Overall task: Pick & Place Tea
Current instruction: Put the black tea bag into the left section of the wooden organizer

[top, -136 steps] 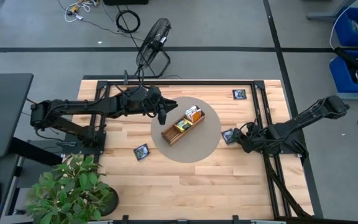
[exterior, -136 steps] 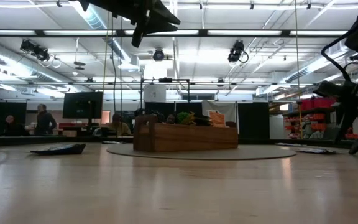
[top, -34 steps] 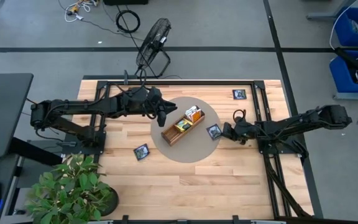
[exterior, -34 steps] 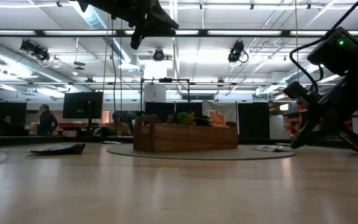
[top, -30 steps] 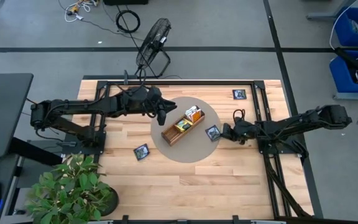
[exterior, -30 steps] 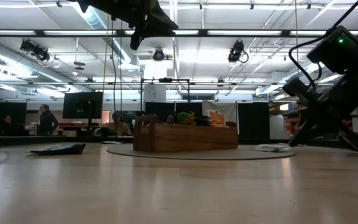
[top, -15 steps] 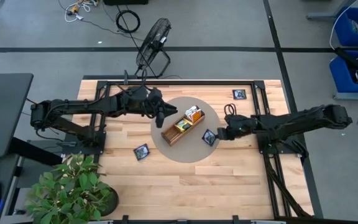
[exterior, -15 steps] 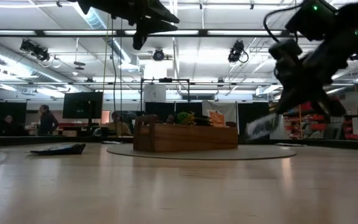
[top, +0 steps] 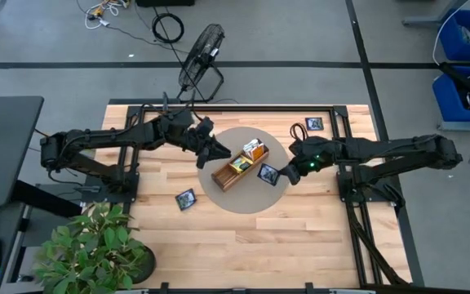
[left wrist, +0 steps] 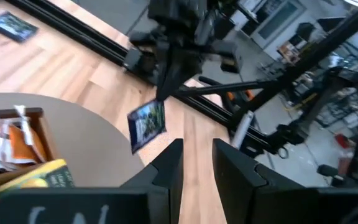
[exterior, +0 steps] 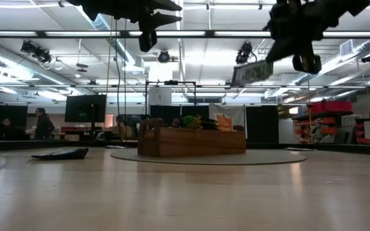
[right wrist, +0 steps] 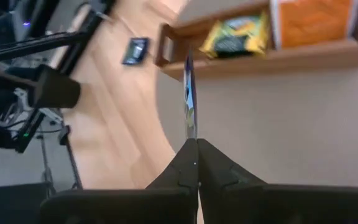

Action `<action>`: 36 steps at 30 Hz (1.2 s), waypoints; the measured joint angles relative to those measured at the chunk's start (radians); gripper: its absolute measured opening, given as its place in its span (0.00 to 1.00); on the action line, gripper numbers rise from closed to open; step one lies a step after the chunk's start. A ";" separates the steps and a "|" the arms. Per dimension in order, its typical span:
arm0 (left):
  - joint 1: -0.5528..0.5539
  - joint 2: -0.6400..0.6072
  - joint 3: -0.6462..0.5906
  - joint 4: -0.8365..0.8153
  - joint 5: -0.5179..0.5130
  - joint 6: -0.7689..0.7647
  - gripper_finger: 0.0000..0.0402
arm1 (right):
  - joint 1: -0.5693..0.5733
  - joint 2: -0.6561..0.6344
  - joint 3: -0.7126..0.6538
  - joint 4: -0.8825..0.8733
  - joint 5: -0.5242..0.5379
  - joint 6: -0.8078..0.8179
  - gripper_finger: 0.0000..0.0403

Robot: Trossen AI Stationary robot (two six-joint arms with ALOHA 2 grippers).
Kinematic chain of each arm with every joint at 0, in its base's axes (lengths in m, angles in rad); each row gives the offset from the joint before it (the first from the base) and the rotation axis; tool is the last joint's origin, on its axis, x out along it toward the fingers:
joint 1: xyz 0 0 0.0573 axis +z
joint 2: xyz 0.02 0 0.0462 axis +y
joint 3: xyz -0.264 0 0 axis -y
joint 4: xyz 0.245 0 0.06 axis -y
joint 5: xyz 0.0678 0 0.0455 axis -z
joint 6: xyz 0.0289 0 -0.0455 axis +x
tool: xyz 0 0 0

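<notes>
1. The right tool (top: pixel 282 172) grips a dark navy tea packet (top: pixel 268 173) by one edge, fingers pinched tight on it; the packet is held in the air over the grey round mat (top: pixel 251 196), just beside the wooden tray (top: pixel 221 175).
2. The tray's compartments hold an orange-and-white packet (top: pixel 255 150) and a yellow packet (top: pixel 239 164).
3. A second navy packet (top: pixel 186 198) lies on the worktop (top: pixel 219 237) near the left side; a third navy packet (top: pixel 314 124) lies at the far right corner.
4. The left tool (top: pixel 215 151) hovers above the tray's far side, fingers narrowly parted, holding nothing.
</notes>
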 joint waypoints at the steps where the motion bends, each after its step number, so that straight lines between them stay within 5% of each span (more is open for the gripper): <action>1: 0.000 0.000 0.000 0.002 0.011 -0.001 0.22 | 0.000 0.000 0.013 -0.001 -0.005 -0.016 0.00; 17: -0.003 0.015 0.000 0.003 0.088 -0.009 0.56 | 0.000 0.156 0.264 -0.053 -0.175 -0.224 0.00; 36: -0.070 0.035 0.000 0.008 0.097 -0.024 0.55 | -0.016 0.440 0.622 -0.168 -0.219 -0.408 0.00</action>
